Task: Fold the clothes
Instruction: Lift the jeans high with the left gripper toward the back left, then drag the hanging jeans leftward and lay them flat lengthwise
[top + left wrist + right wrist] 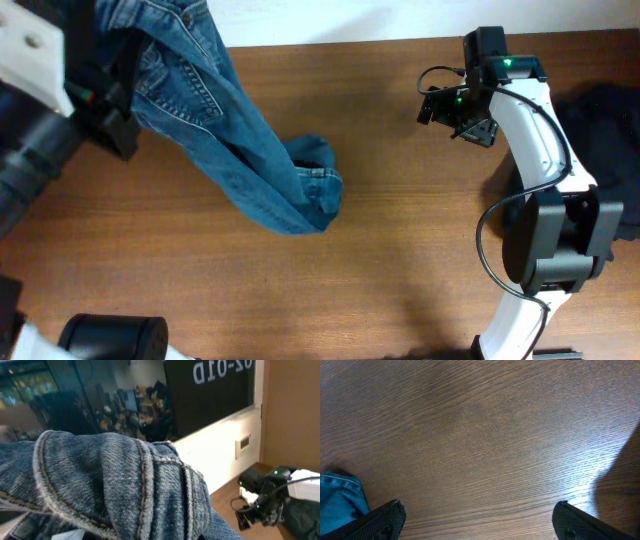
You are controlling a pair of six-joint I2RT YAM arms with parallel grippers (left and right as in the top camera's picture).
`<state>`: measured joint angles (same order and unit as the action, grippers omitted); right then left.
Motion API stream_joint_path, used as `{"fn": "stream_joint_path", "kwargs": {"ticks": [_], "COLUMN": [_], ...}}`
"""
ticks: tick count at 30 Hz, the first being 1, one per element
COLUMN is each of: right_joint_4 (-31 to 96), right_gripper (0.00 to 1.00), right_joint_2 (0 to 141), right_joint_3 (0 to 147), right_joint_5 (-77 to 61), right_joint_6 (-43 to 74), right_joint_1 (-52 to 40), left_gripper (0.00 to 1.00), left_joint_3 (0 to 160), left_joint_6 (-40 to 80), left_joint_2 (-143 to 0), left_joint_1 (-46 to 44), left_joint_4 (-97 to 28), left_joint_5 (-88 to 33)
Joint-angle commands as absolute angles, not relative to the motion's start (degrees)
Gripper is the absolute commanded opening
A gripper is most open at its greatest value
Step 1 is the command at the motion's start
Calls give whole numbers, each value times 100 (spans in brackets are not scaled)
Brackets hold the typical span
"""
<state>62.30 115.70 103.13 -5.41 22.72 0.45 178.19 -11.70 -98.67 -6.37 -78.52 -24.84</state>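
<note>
Jeans (125,490) are gripped and held up by the left end effector (118,98), one end trailing onto the bench (400,250). The right end effector (479,512) is spread wide above the wood.

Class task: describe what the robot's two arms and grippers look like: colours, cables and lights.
The right arm has curved white shells, black joints, a looping black cable and green lights. Its right gripper has blunt black fingers. The left arm shows a white shell and black housing.

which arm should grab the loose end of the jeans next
Right. Its fingers are open and empty over the table, near the jeans end lying there; the left arm already holds the other end up.
</note>
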Motion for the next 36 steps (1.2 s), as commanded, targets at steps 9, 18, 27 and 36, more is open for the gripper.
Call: {"fn": "stream_joint_path", "kwargs": {"ticks": [9,18,27,36], "right_joint_4": [6235,6963,7743,7491], "right_gripper": [100,99,99,99], "right_joint_2": [11574,11216,10438,10322], "right_joint_3": [10331,10331,10331,10331], "right_joint_5": [-3712,-7244,-8300,-8674], "right_joint_6": [1802,1297,775,790], "right_joint_1": [40,45,-440,-821], "left_gripper": [1,1,1,1], "left_joint_3": [17703,16674,15780,15771], "left_joint_6": [-1249,-1249,-1249,-1638], "left_joint_2": [-9491,-9491,-9765,-10127], "left_joint_1": [-639,-637,-637,-727], "left_joint_4": [-8066,-7570,-6060,-4104], "left_joint_5": [-2121,-429,-158,-248]}}
